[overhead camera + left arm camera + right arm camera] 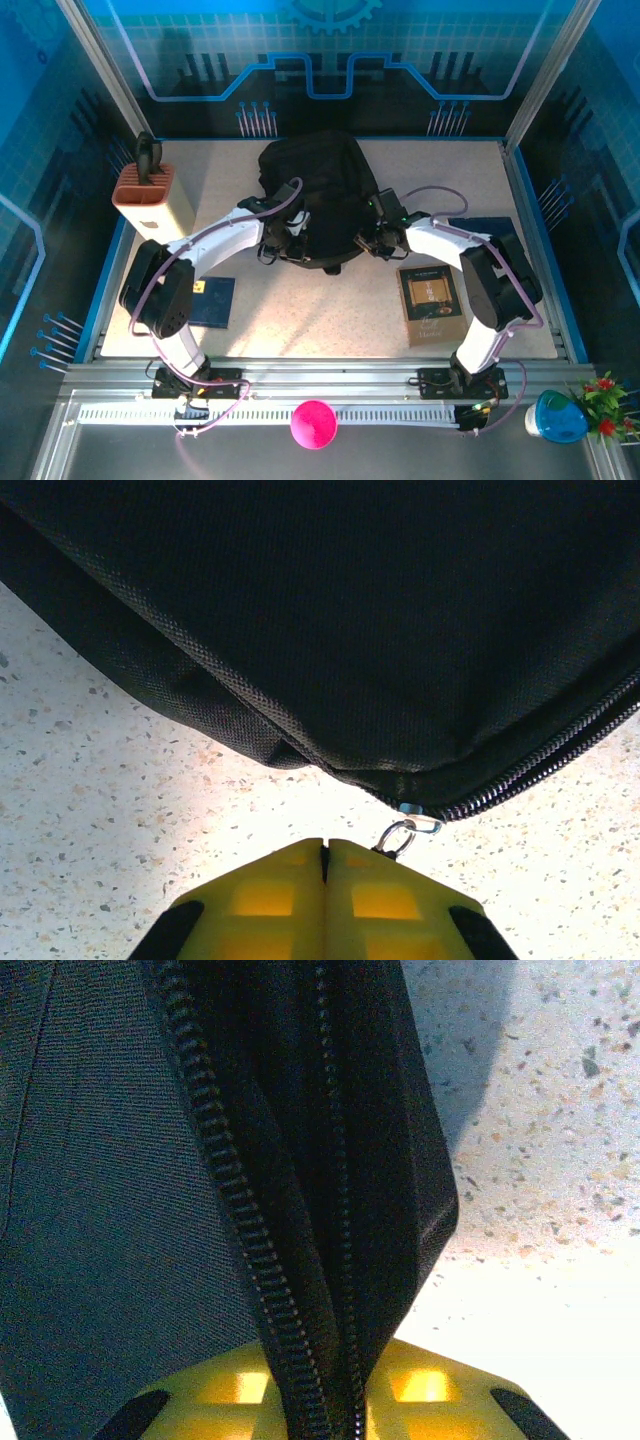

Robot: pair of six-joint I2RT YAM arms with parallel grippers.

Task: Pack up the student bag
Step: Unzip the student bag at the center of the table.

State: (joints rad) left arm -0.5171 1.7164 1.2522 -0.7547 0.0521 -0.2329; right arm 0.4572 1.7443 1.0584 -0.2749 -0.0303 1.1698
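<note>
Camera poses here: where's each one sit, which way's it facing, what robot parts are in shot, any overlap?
Top external: above and behind the bases, looking down at the table; both arms show, left tool and right tool at the student bag.
Left wrist: low on the left arm, facing the bag's edge and zipper pull; shut yellow fingers show.
Right wrist: against the bag's zipper teeth; yellow fingers flank the fold.
Shared: both wrist views catch bag zipper and speckled table.

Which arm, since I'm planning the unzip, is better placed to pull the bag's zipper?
Left, probably. The left gripper is shut with the zipper ring right at its fingertips, so it could tug along the bag. The right gripper grips the bag's zippered edge, better for bracing.
</note>
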